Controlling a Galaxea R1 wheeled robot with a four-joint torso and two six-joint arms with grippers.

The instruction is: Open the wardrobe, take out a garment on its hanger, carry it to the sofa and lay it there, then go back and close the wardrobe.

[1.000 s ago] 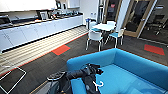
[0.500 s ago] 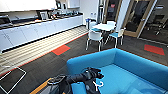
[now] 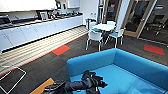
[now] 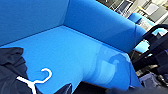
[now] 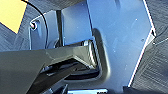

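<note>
The bright blue sofa (image 3: 130,72) is right in front of me, its seat open to the right. My left arm reaches in from the lower left, and the left gripper (image 3: 98,84) hovers low over the near end of the seat. In the left wrist view the black garment (image 4: 10,67) lies crumpled on the sofa seat (image 4: 75,47). The white hanger (image 4: 37,81) rests with it, hook curled on the blue cushion. I cannot tell whether the gripper still touches them. The right wrist view shows my own base over grey carpet (image 5: 155,72).
A white table (image 3: 103,27) with white, teal-seated chairs (image 3: 95,37) stands behind the sofa. A long white counter (image 3: 37,31) runs along the left wall. Glass doors (image 3: 136,17) are at the back right. Red floor patches (image 3: 60,49) mark the dark carpet.
My left arm has sunk slightly lower over the sofa seat. The rest of the scene holds still.
</note>
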